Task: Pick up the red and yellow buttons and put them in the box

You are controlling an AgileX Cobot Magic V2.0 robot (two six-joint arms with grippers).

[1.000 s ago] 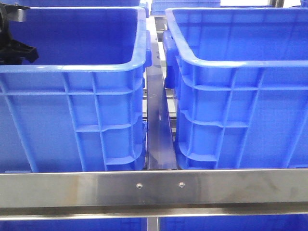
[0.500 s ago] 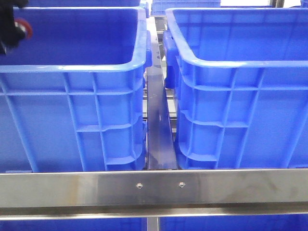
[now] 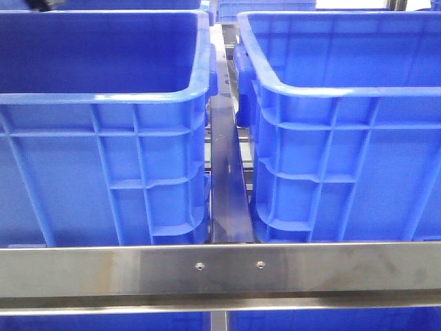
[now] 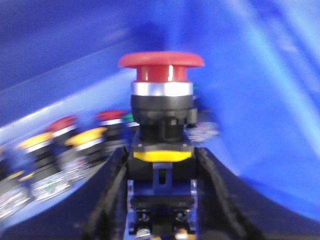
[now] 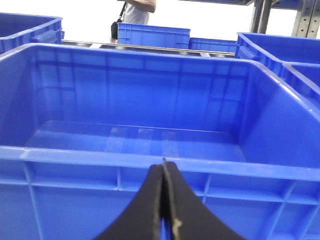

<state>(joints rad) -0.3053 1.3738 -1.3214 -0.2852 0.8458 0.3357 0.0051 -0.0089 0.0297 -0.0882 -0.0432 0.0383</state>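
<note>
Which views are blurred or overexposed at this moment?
Left wrist view: motion-smeared, the other buttons streaked; the held red button is somewhat clearer between the left gripper fingers. Right wrist view: sharp, with the background above the blue bin blown out white. Front view: sharp and evenly lit.

A steel crossbar (image 3: 220,272) ran across the front of the rack, a dark metal rail (image 3: 226,172) leading back from its middle. Beyond the crossbar stood more blue crates (image 5: 155,36), a person (image 5: 136,11) behind them, grey shelf uprights (image 5: 305,17) nearby, against bright white light.
</note>
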